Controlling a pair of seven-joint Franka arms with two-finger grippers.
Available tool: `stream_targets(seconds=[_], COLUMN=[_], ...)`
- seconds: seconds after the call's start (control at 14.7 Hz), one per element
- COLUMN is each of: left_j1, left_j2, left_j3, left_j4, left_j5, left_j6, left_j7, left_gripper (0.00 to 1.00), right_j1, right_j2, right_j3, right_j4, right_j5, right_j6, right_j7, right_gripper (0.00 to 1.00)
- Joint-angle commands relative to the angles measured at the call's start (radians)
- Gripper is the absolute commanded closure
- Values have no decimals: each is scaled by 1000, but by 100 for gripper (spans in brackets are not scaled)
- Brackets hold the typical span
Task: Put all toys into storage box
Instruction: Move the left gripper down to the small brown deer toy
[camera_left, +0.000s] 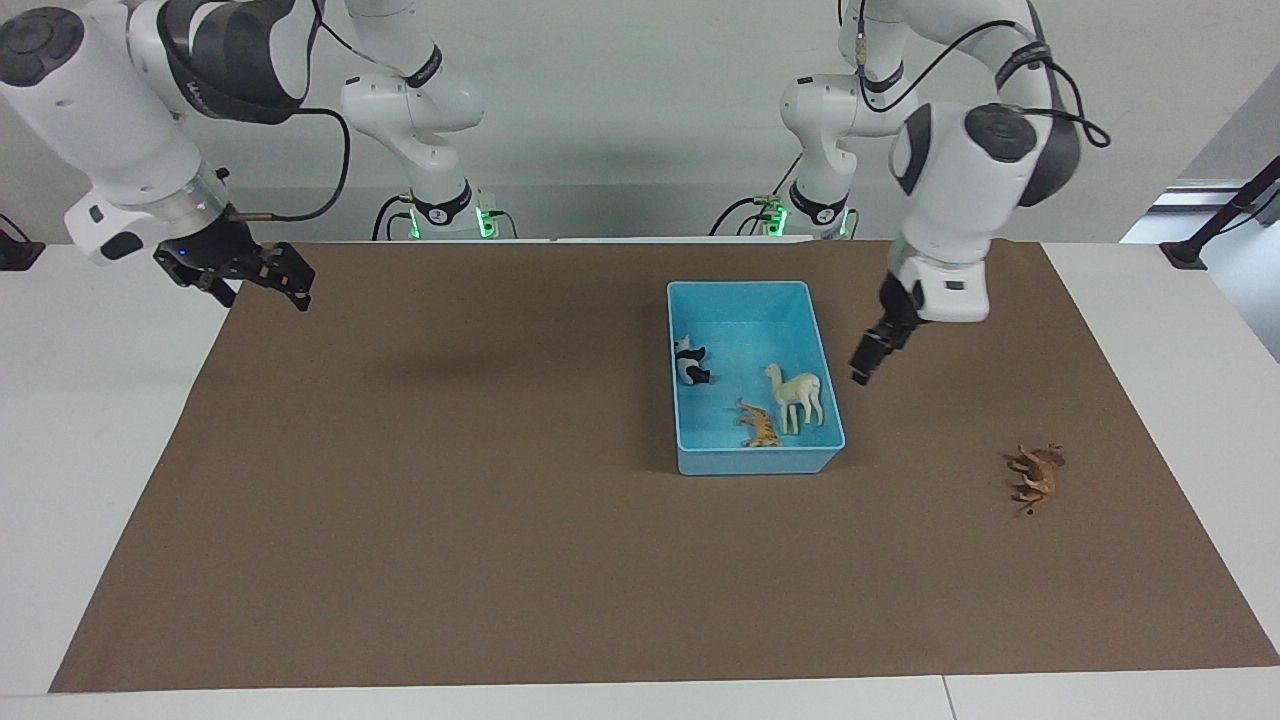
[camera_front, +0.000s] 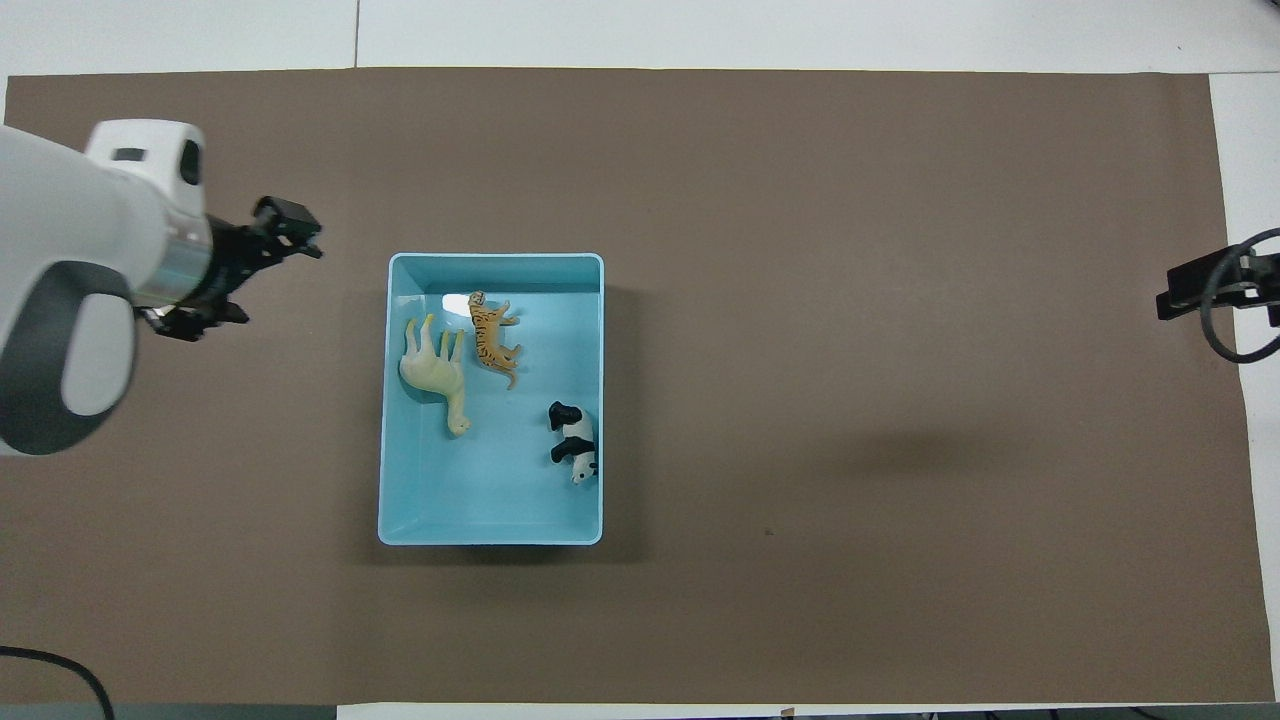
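— Facing view first. What have you got?

— My left gripper (camera_left: 862, 368) hangs over the mat beside the storage box (camera_left: 752, 462), on the left arm's end of it. Its jaws stand open. Nothing seems to be in them. In the box: the panda (camera_left: 691, 361), the llama (camera_left: 797, 396) on its side, the tiger (camera_left: 759, 424) next to it. The reddish-brown animal (camera_left: 1035, 474) lies on the brown mat (camera_left: 450, 520), well apart from the box, farther from me and toward my left arm's end. It looks tipped on its side, which I'd judge makes for a low pinch.

— And the other arm?

— My right gripper (camera_left: 262, 270) waits over the mat's corner, jaws spread, empty.

— Overhead?

— The left gripper (camera_front: 240, 275) sits clear of the box rim (camera_front: 495, 258). The llama (camera_front: 436, 374) and tiger (camera_front: 492, 338) lie toward the end farther from me, the panda nearer, by the wall on my right arm's side, so the nearer corner on my left arm's side is open for a drop. The brown animal is hidden under my arm here. The right gripper (camera_front: 1185, 292) shows at the edge.
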Motion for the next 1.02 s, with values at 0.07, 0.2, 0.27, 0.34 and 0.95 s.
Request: stream_targets(seconds=[0.07,0.2,0.27,0.34,0.95], left_j1=[167,212,229,252,332], left_j2=[51,131,186,231,374], left_j3=[-17,-17,-17,-17,-16], left_j4=[-12,23,66,119,197], left_j5=[4,8,13,13,14], left_j6=[151,233,241,241,288], left_j7=[64,92,119,156,685], left_gripper=[0,0,0,0,16], right_j1=[-64,-71,-69,-65,-87], right_j2=[-47,-52,-52,-50,-91], right_j3=[14,14,16,16,19], right_j4=[-23,-26,-25,-25,-28], right_j5=[-14,-14,-14,-14,-31], right_j6=[-13,-13,-10,-5,-59], right_j7=[-32,-25,-25,-25,-153], right_gripper=[0,0,0,0,0])
